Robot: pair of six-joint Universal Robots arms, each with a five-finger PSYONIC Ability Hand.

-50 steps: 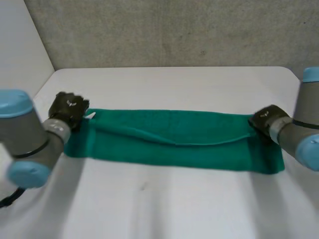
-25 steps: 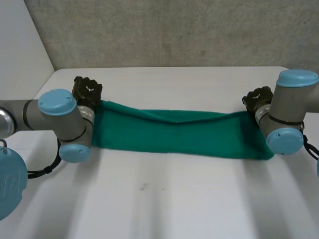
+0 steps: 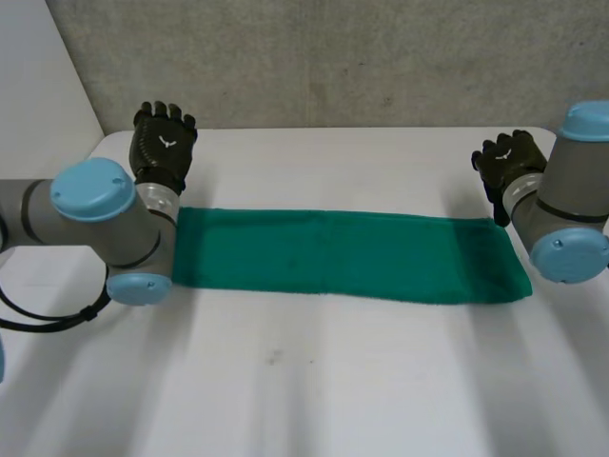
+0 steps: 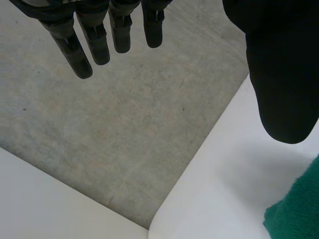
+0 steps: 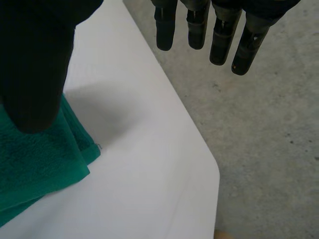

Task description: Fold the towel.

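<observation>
A green towel [image 3: 347,255] lies flat on the white table [image 3: 314,381] as a long folded strip. My left hand [image 3: 163,143] hovers beyond the towel's left end, fingers [image 4: 89,40] straight and spread from the thumb [image 4: 281,74], holding nothing. A corner of the towel [image 4: 296,211] lies below that thumb. My right hand [image 3: 507,164] is raised past the towel's right end, its fingers [image 5: 214,35] straight too and empty. The towel's layered corner [image 5: 45,154] rests under my right thumb [image 5: 37,64].
The table's far corners [image 5: 207,164] lie just beyond both hands. A grey wall [image 3: 333,57] runs behind the table. Bare tabletop stretches in front of the towel.
Both hands let go of the towel's far corners, opened and rose away past the far edge. The lifted edge has dropped, and the towel now lies flat as a narrower strip.
</observation>
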